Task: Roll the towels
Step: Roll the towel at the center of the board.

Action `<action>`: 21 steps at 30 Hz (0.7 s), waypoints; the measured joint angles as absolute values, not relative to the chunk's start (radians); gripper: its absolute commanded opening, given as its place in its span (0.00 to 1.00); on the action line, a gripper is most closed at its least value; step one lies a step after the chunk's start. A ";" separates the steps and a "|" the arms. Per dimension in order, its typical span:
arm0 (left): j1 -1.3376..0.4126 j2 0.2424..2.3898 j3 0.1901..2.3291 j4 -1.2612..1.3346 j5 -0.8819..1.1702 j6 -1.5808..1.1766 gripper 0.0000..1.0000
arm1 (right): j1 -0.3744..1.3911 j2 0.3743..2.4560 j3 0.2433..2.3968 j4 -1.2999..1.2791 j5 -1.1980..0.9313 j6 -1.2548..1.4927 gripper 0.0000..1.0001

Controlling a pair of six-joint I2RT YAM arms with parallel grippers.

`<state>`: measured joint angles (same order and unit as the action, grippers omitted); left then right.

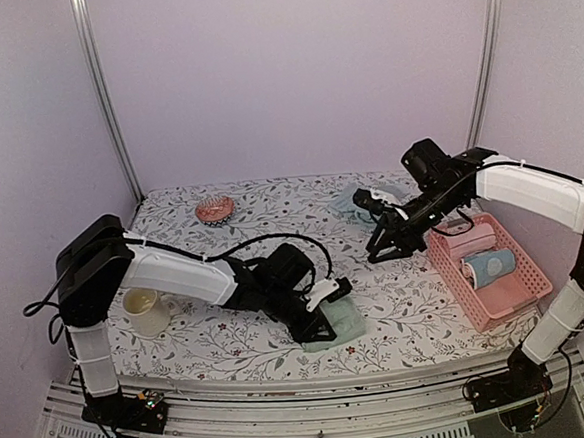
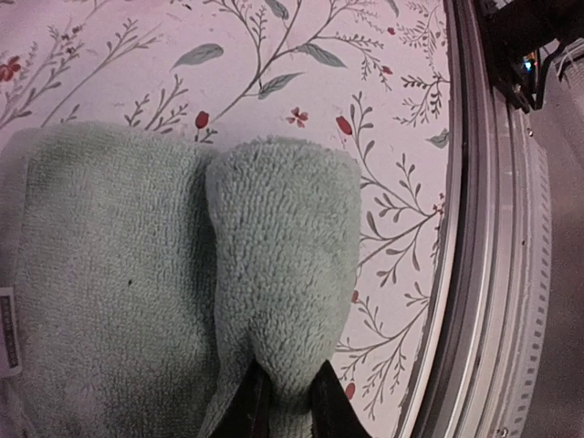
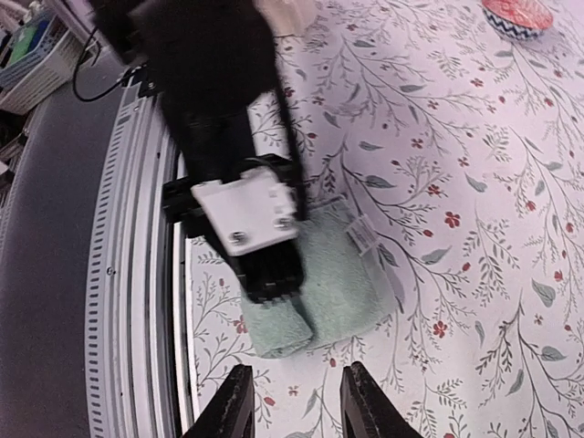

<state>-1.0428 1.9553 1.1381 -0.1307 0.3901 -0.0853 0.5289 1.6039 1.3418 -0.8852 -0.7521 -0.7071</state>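
Observation:
The pale sage green towel (image 1: 345,321) (image 3: 360,274) lies near the table's front edge, with one side curled up into a thick roll (image 2: 283,255). My left gripper (image 1: 323,329) (image 2: 287,406) (image 3: 274,290) is shut on the end of that roll, with terry cloth bulging between the dark fingertips (image 2: 246,411). A second towel (image 1: 349,200), pale bluish, lies crumpled at the back of the table. My right gripper (image 1: 377,251) (image 3: 297,406) hangs above the table's middle right, open and empty, looking down on the green towel from a distance.
A pink basket (image 1: 499,305) at the right holds a blue dotted cylinder (image 1: 491,265) and a pink towel (image 1: 467,247). A cream mug (image 1: 146,311) stands front left. A small patterned bowl (image 1: 214,209) sits at the back. The metal table rail (image 2: 493,274) runs close beside the roll.

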 measured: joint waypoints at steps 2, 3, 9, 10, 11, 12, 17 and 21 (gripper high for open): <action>-1.014 1.988 1.166 -0.138 0.476 -0.111 0.11 | 0.557 1.557 1.289 -0.876 -0.769 -0.732 0.35; -1.001 2.007 1.183 -0.141 0.521 -0.126 0.11 | 0.574 1.550 1.264 -0.868 -0.767 -0.743 0.35; -0.946 2.073 1.226 -0.143 0.699 -0.186 0.06 | 0.748 1.558 1.087 -0.766 -0.592 -0.762 0.36; -0.939 2.078 1.227 -0.143 0.718 -0.193 0.06 | 0.784 1.562 1.070 -0.749 -0.551 -0.763 0.38; -0.933 2.082 1.228 -0.142 0.734 -0.199 0.06 | 0.816 1.567 1.057 -0.728 -0.514 -0.763 0.38; -0.928 2.085 1.228 -0.142 0.746 -0.204 0.07 | 0.842 1.573 1.047 -0.709 -0.480 -0.762 0.39; -0.918 2.089 1.228 -0.145 0.776 -0.216 0.13 | 0.938 1.604 1.034 -0.612 -0.333 -0.764 0.41; -0.918 2.097 1.240 -0.161 0.783 -0.218 0.17 | 0.976 1.645 1.034 -0.551 -0.249 -0.771 0.43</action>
